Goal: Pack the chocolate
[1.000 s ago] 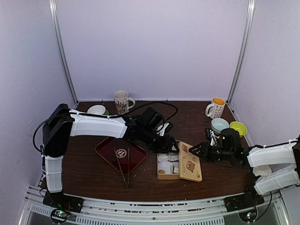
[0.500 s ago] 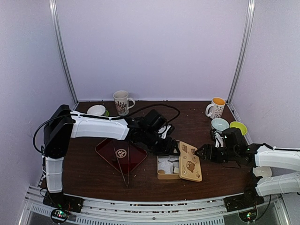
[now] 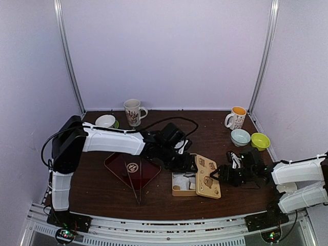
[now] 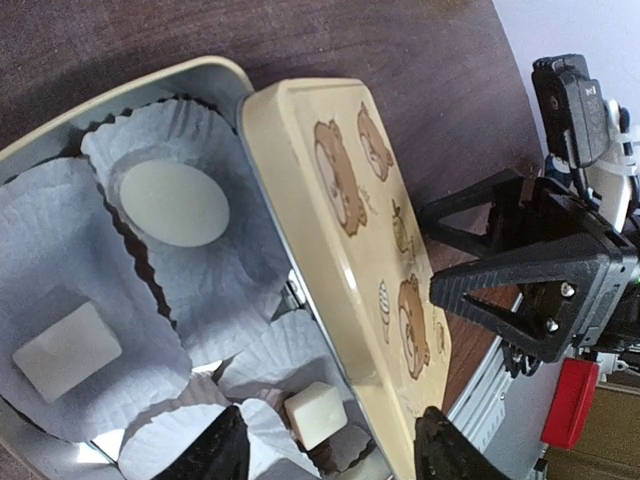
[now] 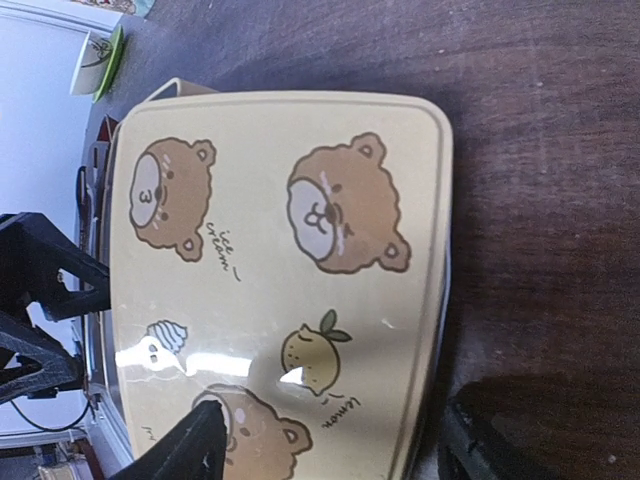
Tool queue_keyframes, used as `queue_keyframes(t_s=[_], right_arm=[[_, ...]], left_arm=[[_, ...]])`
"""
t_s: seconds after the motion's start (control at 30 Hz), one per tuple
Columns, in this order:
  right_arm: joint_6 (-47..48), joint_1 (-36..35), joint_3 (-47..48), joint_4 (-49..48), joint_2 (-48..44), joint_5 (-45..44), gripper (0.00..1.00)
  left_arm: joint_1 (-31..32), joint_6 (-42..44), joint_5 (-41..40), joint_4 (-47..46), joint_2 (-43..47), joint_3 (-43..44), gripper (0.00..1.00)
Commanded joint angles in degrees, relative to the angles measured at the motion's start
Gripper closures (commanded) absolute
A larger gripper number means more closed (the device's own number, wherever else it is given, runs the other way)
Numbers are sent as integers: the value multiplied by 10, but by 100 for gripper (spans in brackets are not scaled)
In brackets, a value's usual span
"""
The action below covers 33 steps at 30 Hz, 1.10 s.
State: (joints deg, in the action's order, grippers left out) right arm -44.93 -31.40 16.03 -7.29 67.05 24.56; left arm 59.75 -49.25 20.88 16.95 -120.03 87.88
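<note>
The tan tin (image 3: 177, 193) lies open, its bear-printed lid (image 3: 207, 177) leaning on its right rim. In the left wrist view the tin (image 4: 215, 72) holds white paper liners with chocolate in them: a cream block (image 4: 67, 350), a small cream cube (image 4: 315, 413) and a pale round disc (image 4: 173, 203). My left gripper (image 4: 330, 455) hangs open just over the tin's corner, with the cube between its fingers and untouched. My right gripper (image 5: 335, 450) is open, one finger over the lid (image 5: 280, 270) and the other over the table beside it.
A red tray (image 3: 118, 163) with a round emblem lies left of the tin, and thin tongs (image 3: 134, 187) rest across its near corner. Mugs (image 3: 134, 111) (image 3: 236, 118) and bowls (image 3: 240, 136) (image 3: 260, 140) (image 3: 105, 120) stand along the back.
My right gripper has opened wide and drifted a little toward the near edge beside the lid. The left arm has edged slightly toward the near edge over the tin. The lid has not moved.
</note>
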Motion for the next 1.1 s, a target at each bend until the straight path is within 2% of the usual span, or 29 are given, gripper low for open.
queue_keyframes(t_s=[0.0, 0.17, 0.43, 0.6, 0.73, 0.87, 1.07], right_arm=[[-52, 1, -19, -106, 40, 51, 28], [-72, -4, -15, -153, 57, 72, 35], [-71, -12, 9, -152, 56, 83, 39], [-68, -18, 23, -143, 57, 84, 40], [-64, -19, 26, -134, 53, 80, 40], [-41, -19, 31, -92, 42, 64, 39], [17, -19, 54, 22, 2, 8, 34]], left_arm=[[4, -8, 14, -23, -16, 26, 43], [5, -15, 25, -28, -26, 34, 47], [4, -20, 41, -38, -27, 32, 59], [1, -21, 36, -44, -15, 19, 73], [-4, -23, 28, -49, 2, 3, 78], [-10, -22, 25, -52, 7, -9, 79], [-11, -21, 23, -55, 6, -14, 79]])
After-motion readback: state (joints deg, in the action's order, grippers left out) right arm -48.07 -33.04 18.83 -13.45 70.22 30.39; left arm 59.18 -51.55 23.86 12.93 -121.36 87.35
